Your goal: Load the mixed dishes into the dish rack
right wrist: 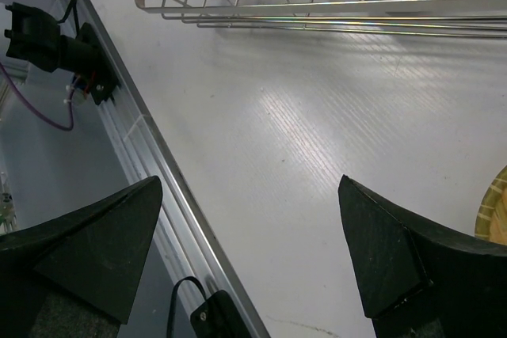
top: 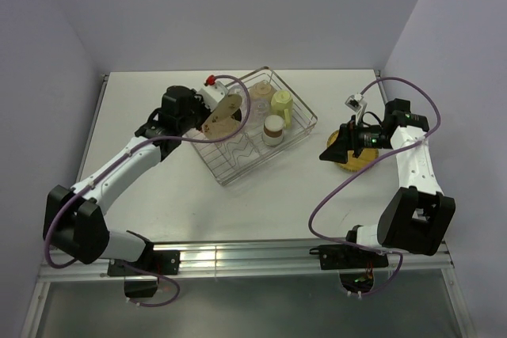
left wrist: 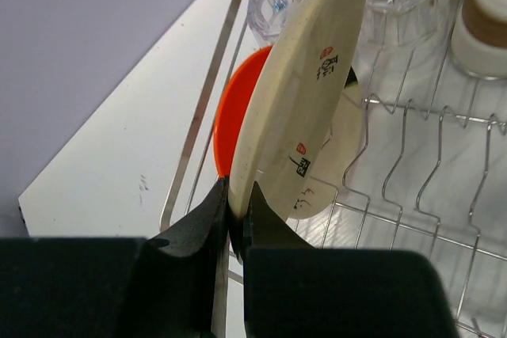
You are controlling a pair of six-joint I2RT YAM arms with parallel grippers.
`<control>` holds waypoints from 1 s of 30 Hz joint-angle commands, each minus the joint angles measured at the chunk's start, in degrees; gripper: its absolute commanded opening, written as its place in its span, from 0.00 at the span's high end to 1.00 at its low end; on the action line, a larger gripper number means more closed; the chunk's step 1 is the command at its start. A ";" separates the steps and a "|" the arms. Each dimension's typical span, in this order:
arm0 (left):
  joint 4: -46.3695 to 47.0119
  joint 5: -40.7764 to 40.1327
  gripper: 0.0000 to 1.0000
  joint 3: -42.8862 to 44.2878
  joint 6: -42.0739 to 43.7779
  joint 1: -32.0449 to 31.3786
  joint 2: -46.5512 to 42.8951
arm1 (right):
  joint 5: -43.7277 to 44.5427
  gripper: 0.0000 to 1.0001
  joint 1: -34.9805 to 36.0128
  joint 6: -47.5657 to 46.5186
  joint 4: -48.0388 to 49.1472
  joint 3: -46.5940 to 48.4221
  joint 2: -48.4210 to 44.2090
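cream plate [left wrist: 305, 108], black characters [left wrist: 328, 67], red seals [left wrist: 300, 148]

The white flat tabletop [top: 261, 203] carries a rectangular silver wire dish rack [top: 238, 160] at upper centre and a yellow woven-pattern plate [top: 354, 166] at centre right.
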 commanded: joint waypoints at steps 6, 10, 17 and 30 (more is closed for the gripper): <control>6.35 3.23 1.00 -1.12 1.50 0.33 2.36 | 0.17 0.00 0.26 -0.26 1.66 -0.35 -1.71; 6.35 3.24 1.00 -1.57 0.27 0.33 2.45 | 0.00 0.00 0.17 0.00 1.93 -0.17 -1.01; 6.35 1.92 1.00 -3.41 -2.89 0.33 4.20 | -0.62 0.00 0.26 0.09 1.93 0.71 0.14; 6.35 -1.33 0.76 -1.92 -14.40 0.33 10.09 | 11.48 0.00 0.26 6.66 13.03 -0.34 -3.72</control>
